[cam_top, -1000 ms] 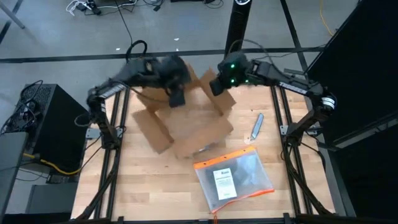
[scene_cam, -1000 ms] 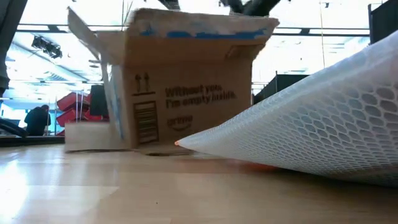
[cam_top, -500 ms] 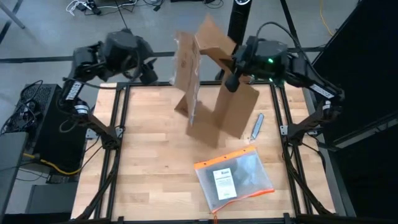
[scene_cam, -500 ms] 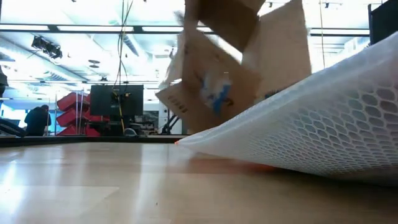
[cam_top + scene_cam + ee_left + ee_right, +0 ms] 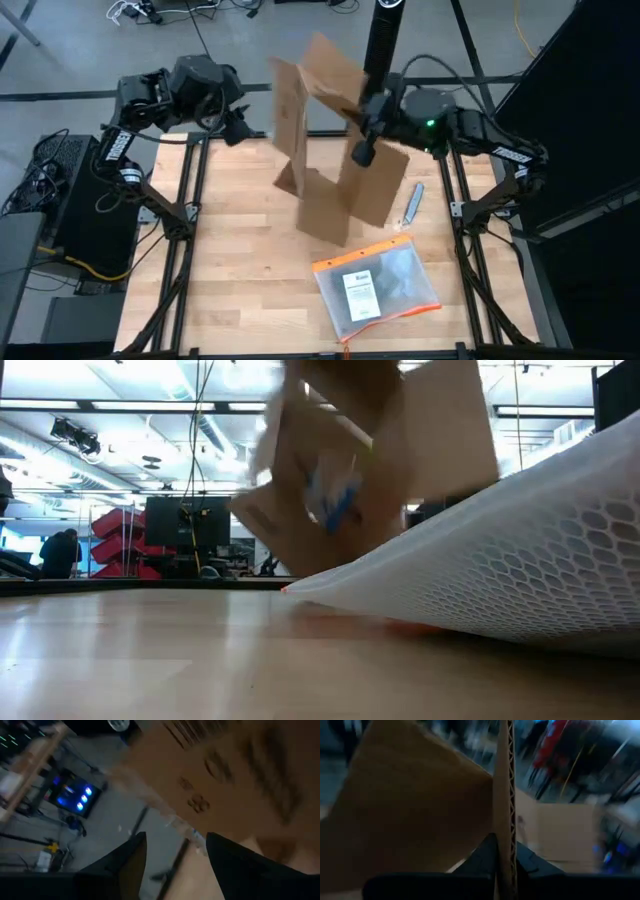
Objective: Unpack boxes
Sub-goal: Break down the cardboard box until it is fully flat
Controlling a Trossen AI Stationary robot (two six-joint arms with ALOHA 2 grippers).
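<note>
Brown corrugated cardboard filled the middle of the overhead view: the opened shipping box, flaps splayed, hung tilted in the air above the far half of the pale wooden worktop, at about twelve o'clock from the worktop's centre. Whether its lowest corner touched the wood could not be told. The right hand was clamped shut on the thin edge of one cardboard flap, the fluted edge running straight up between its dark fingers, and it carried the box from the one o'clock side. The left hand stood off the worktop's far left corner, at about ten o'clock, its fingers parted and holding nothing, with the box's printed face just in front of them.

Near the front edge, at about five o'clock, lay a flat clear plastic pouch with an orange border and a white label; from table height its honeycomb-padded face filled the foreground. A small slim grey object, too small to identify, lay at three o'clock near the right rail.

By my reading the unpacking was well advanced: the box was open and upended, apparently emptied, and the pouch was out on the wood. What seemed left was to confirm nothing remained inside and set the box aside.
</note>
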